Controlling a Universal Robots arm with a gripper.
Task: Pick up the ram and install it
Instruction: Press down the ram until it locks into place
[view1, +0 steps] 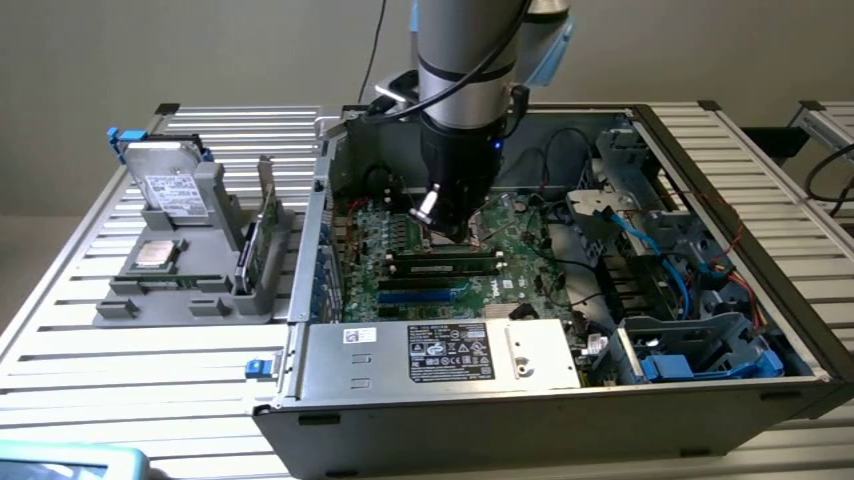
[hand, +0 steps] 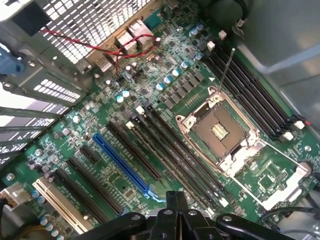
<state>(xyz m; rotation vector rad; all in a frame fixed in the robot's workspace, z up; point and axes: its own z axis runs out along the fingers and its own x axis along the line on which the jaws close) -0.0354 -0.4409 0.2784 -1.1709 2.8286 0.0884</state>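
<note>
The ram (view1: 447, 266) is a long dark-green stick with black chips. It lies along the memory slots on the motherboard (view1: 514, 225) inside the open computer case. Whether it is fully seated I cannot tell. My gripper (view1: 451, 232) hangs from the arm just above and behind the stick, low over the board. In the wrist view the gripper (hand: 176, 199) is shut, its fingertips pressed together with nothing between them. They hover over the long black slots (hand: 175, 150) beside the empty CPU socket (hand: 219, 131).
The case walls (view1: 747, 200) enclose the board, with the power supply (view1: 441, 352) at the front and blue cables and a drive cage (view1: 694, 350) on the exterior view's right. A grey fixture (view1: 187, 270) on the exterior view's left holds a hard drive, a CPU and an upright green card.
</note>
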